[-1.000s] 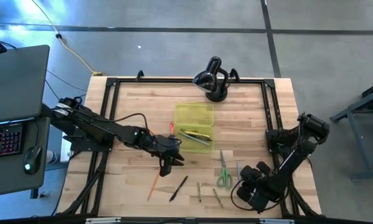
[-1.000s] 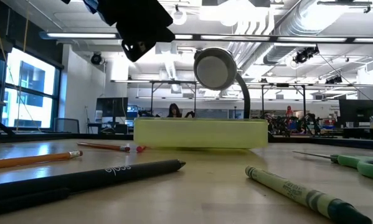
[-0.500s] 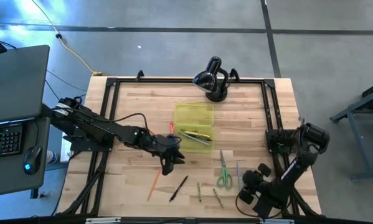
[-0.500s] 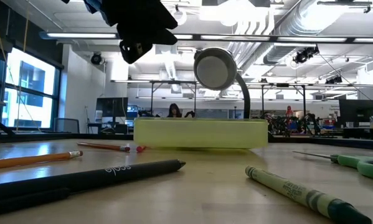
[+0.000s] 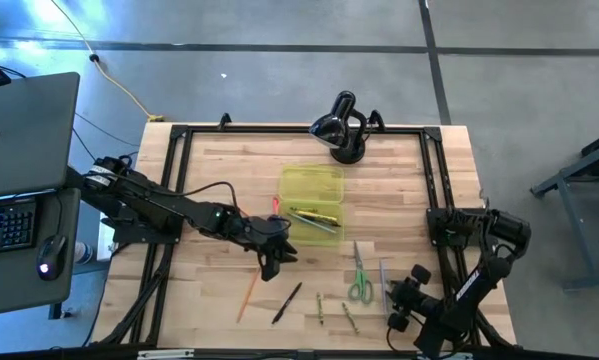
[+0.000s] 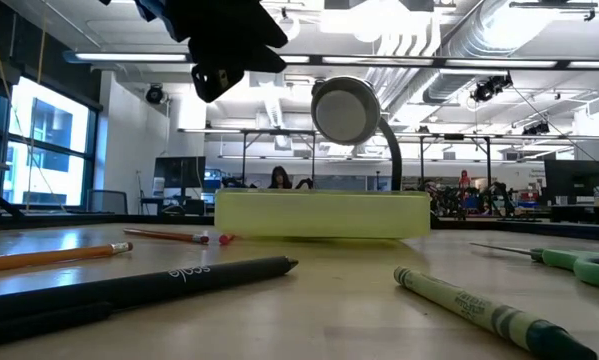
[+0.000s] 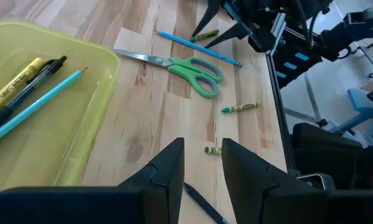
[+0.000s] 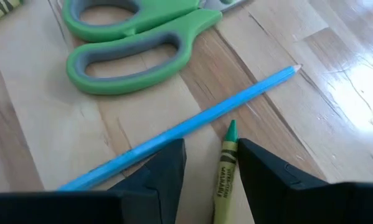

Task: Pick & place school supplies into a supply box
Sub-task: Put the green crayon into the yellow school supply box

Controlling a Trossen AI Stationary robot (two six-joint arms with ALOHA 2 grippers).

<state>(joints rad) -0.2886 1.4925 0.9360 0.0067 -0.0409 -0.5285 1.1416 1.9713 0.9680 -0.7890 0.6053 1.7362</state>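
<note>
The supply box [image 5: 312, 200], translucent yellow-green, rests flat on the table's middle and holds a yellow marker [image 7: 15, 78], a black pen and a light-blue pencil. Green-handled scissors [image 5: 359, 273], a blue pencil [image 8: 192, 121], an orange pencil [image 5: 247, 293], a black pen [image 5: 287, 302] and green crayons [image 5: 349, 316] lie on the wood. My left gripper [image 7: 202, 149] hovers open above the table, left of the box's near end. My right gripper [image 8: 211, 149] is open and low over the near right, its fingers on either side of a green crayon [image 8: 224, 168] without touching it.
A black domed lamp-like device [image 5: 341, 128] stands at the far edge behind the box. A red pencil [image 5: 276, 205] lies by the box's left side. A black frame [image 5: 179, 180] runs round the tabletop. A laptop [image 5: 24, 120] sits off the table's left.
My right gripper has gone down toward the table, tipping and rolling as it came over the green crayon beside the blue pencil. My left gripper has rolled a little in place. The supplies have kept still.
</note>
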